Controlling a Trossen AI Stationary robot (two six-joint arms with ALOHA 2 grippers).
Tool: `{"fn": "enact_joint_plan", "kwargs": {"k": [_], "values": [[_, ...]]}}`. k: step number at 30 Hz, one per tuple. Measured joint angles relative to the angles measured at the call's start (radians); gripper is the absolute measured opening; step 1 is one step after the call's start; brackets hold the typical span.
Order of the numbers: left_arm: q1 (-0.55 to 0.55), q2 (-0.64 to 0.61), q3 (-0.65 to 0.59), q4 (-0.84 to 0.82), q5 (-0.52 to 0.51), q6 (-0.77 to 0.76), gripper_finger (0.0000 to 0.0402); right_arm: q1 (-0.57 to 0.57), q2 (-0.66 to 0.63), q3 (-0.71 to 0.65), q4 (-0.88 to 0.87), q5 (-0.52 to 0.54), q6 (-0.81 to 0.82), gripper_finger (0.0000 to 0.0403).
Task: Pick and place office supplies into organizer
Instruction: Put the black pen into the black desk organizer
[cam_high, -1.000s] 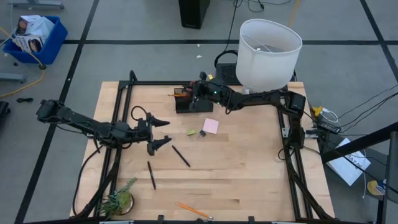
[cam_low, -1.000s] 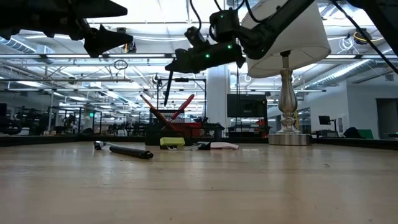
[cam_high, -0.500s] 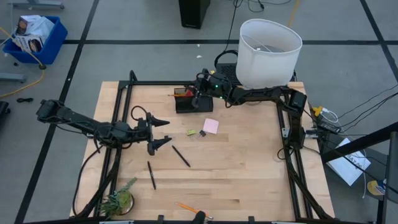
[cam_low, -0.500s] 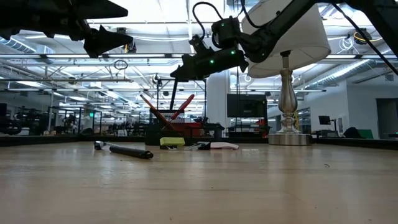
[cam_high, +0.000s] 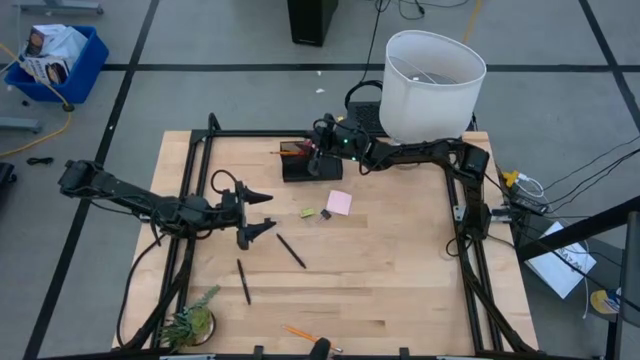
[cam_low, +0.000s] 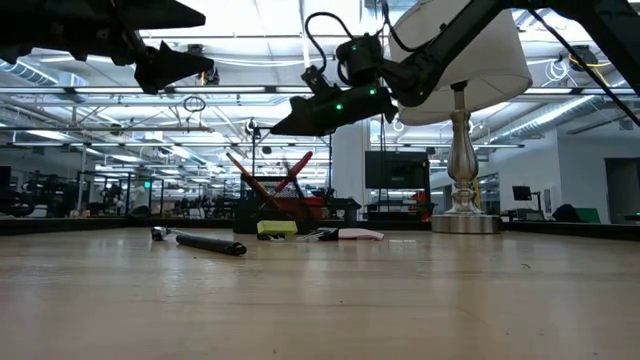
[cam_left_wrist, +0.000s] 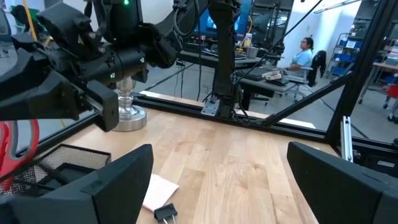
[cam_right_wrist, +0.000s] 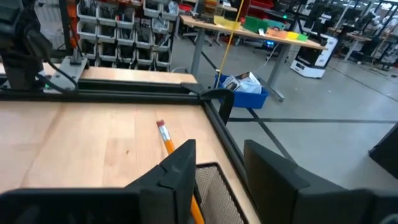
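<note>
The black mesh organizer (cam_high: 297, 166) stands near the table's far edge, with red-handled scissors (cam_low: 290, 172) and an orange pencil (cam_right_wrist: 165, 138) sticking out of it. My right gripper (cam_high: 316, 157) hovers open just above it (cam_low: 282, 124), holding nothing. My left gripper (cam_high: 257, 213) waits open above the table's left middle. Two black pens (cam_high: 291, 251) (cam_high: 243, 281) lie flat on the wood, as do the pink sticky pad (cam_high: 339, 202), the yellow-green eraser (cam_high: 308, 213), a black clip (cam_high: 325, 214) and an orange pencil (cam_high: 310, 338) at the near edge.
A white-shaded lamp (cam_high: 433, 82) stands at the far right corner, close behind my right arm. A small green plant (cam_high: 190, 321) sits at the near left corner. Black frame rails (cam_high: 186, 240) run along both sides. Bare wood lies in the table's near right part.
A black pen hung below my right gripper a second ago; it no longer hangs there. The right gripper has come down a little over the organizer. My left arm has kept still.
</note>
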Motion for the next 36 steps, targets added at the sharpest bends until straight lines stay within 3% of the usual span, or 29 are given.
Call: {"fn": "enact_joint_plan", "kwargs": {"k": [11,14,19,28,32,36], "values": [[-0.006,0.000,0.000,-0.044,0.001,-0.009,0.0379,0.007,-0.025,0.000,-0.066,0.001,-0.025,0.0123],[-0.006,0.000,0.000,-0.049,0.001,-0.032,0.0379,0.022,-0.049,0.000,-0.183,0.021,-0.069,0.0123],[-0.006,0.000,0.000,-0.072,0.002,-0.037,0.0379,0.073,-0.145,-0.001,-0.458,0.195,-0.154,0.0120],[-0.005,0.000,0.000,-0.069,-0.004,-0.032,0.0379,0.123,-0.178,-0.002,-0.753,0.233,-0.181,0.0131],[-0.001,0.000,0.000,-0.068,-0.006,-0.028,0.0379,0.108,-0.171,-0.045,-0.754,0.225,-0.159,0.0158],[-0.001,0.000,0.000,-0.068,-0.016,-0.018,0.0379,0.096,-0.149,-0.127,-0.611,0.209,-0.160,0.0191]]}}
